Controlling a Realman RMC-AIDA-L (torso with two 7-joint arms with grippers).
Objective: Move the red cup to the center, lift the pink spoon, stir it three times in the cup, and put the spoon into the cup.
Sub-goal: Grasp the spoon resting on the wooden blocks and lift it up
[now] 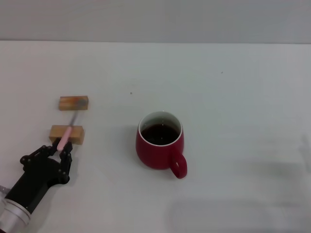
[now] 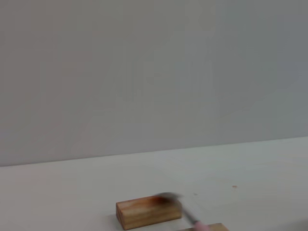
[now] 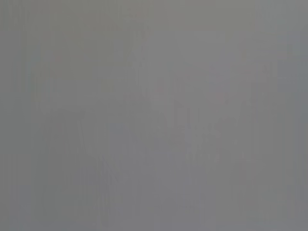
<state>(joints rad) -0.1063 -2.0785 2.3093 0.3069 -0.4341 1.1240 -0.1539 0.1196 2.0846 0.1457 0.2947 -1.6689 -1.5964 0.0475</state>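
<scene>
The red cup (image 1: pixel 159 145) stands upright near the table's middle, its handle toward me, dark liquid inside. The pink spoon (image 1: pixel 66 135) lies across two tan wooden blocks, its pink handle end toward me and its grey neck toward the far block. My left gripper (image 1: pixel 61 149) is at the near left, low over the table, with its fingers (image 1: pixel 68 151) on either side of the handle's end and a gap showing. In the left wrist view the spoon's bowl (image 2: pixel 168 196) rests on the far block. The right gripper is out of view.
The far wooden block (image 1: pixel 74 103) and near wooden block (image 1: pixel 66 134) sit left of the cup; the far one also shows in the left wrist view (image 2: pixel 148 212). The white table (image 1: pixel 233 97) stretches to the right and back. The right wrist view is plain grey.
</scene>
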